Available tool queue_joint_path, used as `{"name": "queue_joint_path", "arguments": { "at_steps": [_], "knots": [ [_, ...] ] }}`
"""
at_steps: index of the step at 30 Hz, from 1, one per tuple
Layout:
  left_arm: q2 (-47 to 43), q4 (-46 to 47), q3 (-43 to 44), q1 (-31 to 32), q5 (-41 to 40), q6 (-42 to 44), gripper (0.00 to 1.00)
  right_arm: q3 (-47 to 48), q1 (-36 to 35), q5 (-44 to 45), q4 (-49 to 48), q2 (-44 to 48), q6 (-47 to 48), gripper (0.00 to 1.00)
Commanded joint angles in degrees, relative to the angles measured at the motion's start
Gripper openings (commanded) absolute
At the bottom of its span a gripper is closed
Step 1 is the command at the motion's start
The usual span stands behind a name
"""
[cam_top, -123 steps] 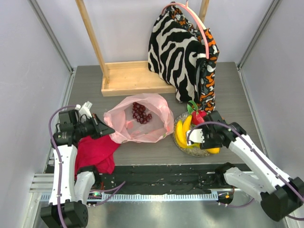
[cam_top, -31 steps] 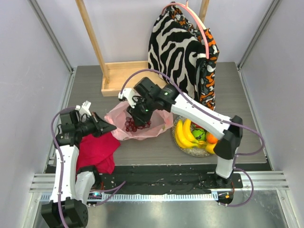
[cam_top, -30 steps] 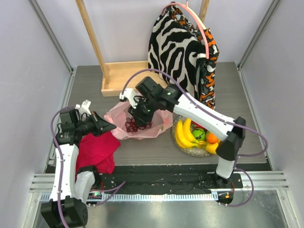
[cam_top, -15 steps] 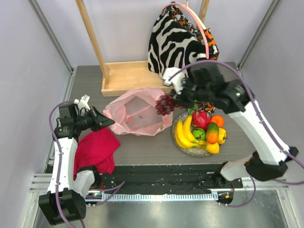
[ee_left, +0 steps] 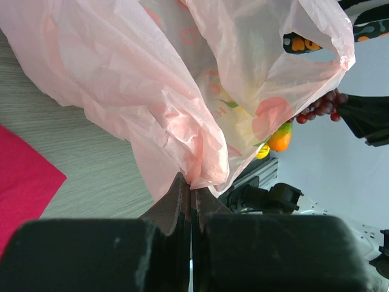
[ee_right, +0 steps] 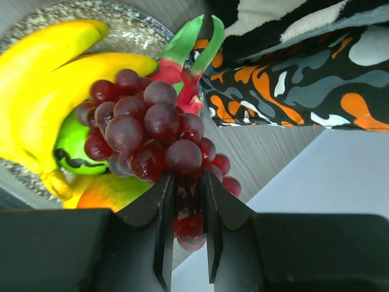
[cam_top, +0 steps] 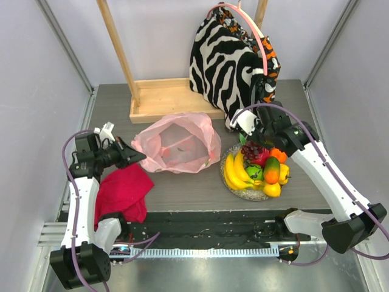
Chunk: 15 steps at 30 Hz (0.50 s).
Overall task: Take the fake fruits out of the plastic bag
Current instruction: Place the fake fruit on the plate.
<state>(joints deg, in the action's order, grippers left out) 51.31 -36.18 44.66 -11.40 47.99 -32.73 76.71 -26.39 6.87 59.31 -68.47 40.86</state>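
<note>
On plate (cam_top: pixel 243 194), centre right: bananas (cam_top: pixel 231 171), small watermelon (cam_top: pixel 254 173), orange (cam_top: pixel 278 154) piled. Dark glossy grapes (ee_right: pixel 146 131) clamped by right gripper (ee_right: pixel 185 188) over pile. Crumpled translucent pink plastic bag (cam_top: pixel 176 146), centre, edge pinched by left gripper (ee_left: pixel 189 194).

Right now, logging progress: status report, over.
Left gripper shut on plastic bag edge. Right gripper shut on grapes, over plate. Bag looks empty. Nothing blocking.

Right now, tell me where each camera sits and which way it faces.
Top external: above, behind the bases, looking down; both arms, plastic bag, plate.
Left wrist: on left arm, looking across the table; left gripper pinches the bag.
Right wrist: on right arm, looking down; right gripper holds the grapes over the plate.
Shared: all three show the grapes.
</note>
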Motion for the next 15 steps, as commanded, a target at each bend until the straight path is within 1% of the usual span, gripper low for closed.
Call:
{"name": "queue_joint_path", "arguments": {
  "at_steps": [1,6,15],
  "knots": [
    [-2.7,1.6,-1.4,-0.5,0.5,-0.8,0.0,-2.8,0.3,4.3,-11.7,2.4,2.8,0.06],
    [-3.7,1.3,-2.2,-1.4,1.4,-1.6,0.0,-6.3,0.3,4.1,-16.1,3.6,4.8,0.05],
    [-2.4,2.3,-1.9,-2.0,0.9,-1.6,0.0,-7.8,0.2,3.9,-21.3,2.9,5.0,0.04]
  ]
}}
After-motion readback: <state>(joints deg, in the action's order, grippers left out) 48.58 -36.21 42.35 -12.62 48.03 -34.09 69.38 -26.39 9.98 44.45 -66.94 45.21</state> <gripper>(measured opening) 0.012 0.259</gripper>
